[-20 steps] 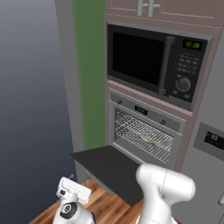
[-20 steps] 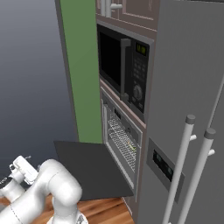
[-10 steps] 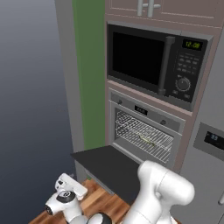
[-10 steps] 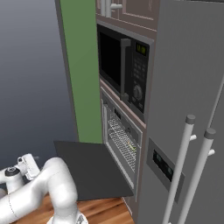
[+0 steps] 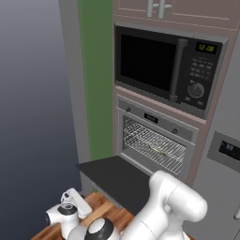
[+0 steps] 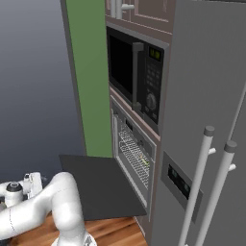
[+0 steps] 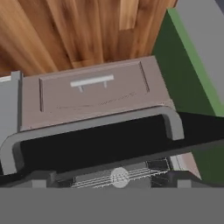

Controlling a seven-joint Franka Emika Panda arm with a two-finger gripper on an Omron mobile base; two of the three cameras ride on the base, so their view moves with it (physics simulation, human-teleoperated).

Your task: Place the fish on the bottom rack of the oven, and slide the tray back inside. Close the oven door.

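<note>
The oven [image 5: 154, 140] stands under the microwave with its door [image 5: 117, 178] folded down flat. Inside the cavity lies the silver wire rack [image 5: 140, 137], and on it a small yellowish fish [image 5: 157, 149]. The rack sits within the cavity, not pulled out. My gripper [image 7: 113, 180] hangs low, left of and below the door's front edge, and its dark fingertips [image 7: 40, 178] stand wide apart with nothing between them. In the hand view the door's grey bar handle [image 7: 87, 124] arches across just ahead of the tips. The hand [image 5: 70, 206] is close to the wooden floor.
A black microwave [image 5: 164, 65] sits above the oven. A grey fridge [image 6: 206, 144] with two bar handles stands to the right. A green wall panel [image 5: 96, 84] is on the left. A brown drawer front [image 7: 92, 92] with a small silver handle lies under the oven.
The hand has shifted a little to the left and turned, staying low beside the door. Door, rack and fish have not moved.
</note>
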